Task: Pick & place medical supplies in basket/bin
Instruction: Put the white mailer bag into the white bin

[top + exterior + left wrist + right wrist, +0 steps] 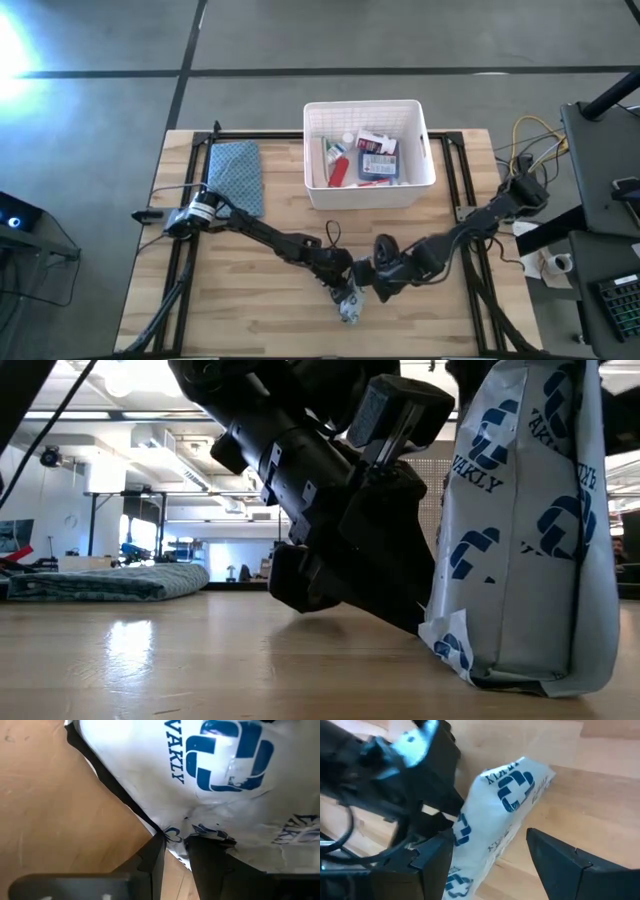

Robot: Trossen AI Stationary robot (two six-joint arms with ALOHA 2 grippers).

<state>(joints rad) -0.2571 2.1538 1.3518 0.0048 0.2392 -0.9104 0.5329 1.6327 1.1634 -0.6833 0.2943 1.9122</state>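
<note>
Toward the counter's far left corner lies a folded patterned cloth (pixel 236 176), which is not part of the job. The left gripper (pixel 347 297) sits near the middle of the front edge, its fingers pinched tight on the crimped edge of a white pouch with blue logos (pixel 352 307). The pouch stands almost upright, its bottom resting on the wood.

Just to the right, the right gripper (pixel 380 290) hovers beside the same pouch, fingers spread and holding nothing; in its own wrist view the pouch lies between them.

The white basket (pixel 368 192) stands at the middle of the far edge, well apart from both grippers, and already holds a blue-and-white box (pixel 378 160), a red-and-white tube (pixel 338 172) and other small supplies.

The step in hand looks like securing the pouch for the carry. A pinch on a thin seam may slip, so the right gripper would do well to close across the pouch's body before the lift, and the pouch should clear the basket's near wall before release.
</note>
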